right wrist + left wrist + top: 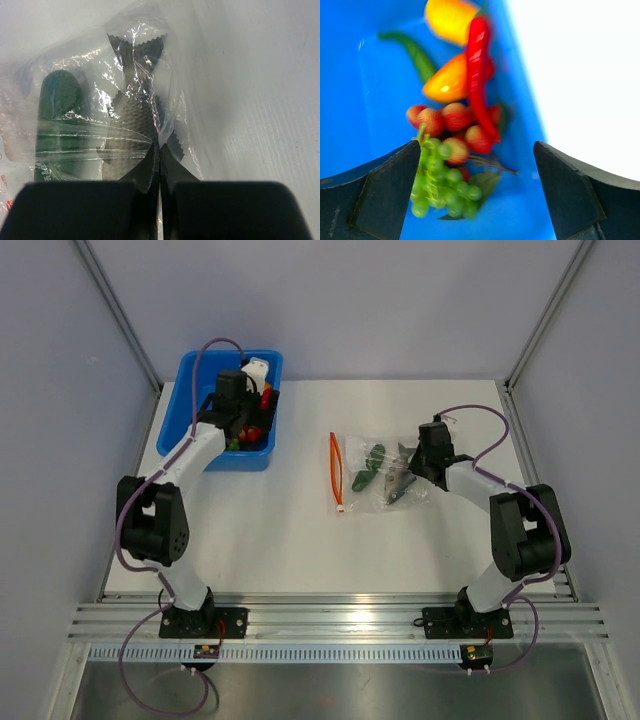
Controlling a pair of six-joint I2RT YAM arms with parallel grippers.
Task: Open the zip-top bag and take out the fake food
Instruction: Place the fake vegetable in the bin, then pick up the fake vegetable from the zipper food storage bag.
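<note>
Our right end effector (159, 150) is pressed together on the clear film of the bag (150, 55), at the end far from the zip strip (336, 472). The bag lies on the bench (290, 540), with the fish (135, 107) and cucumber (57, 112) inside. The left end effector (476, 167) is spread wide and holds nothing, above the tub (370, 90) where the other food (455, 80) lies. We judge two risks. The thin film may slip from the pinch when lifted, or the pinch may catch the fish tail also, so the fish does not fall out.
</note>
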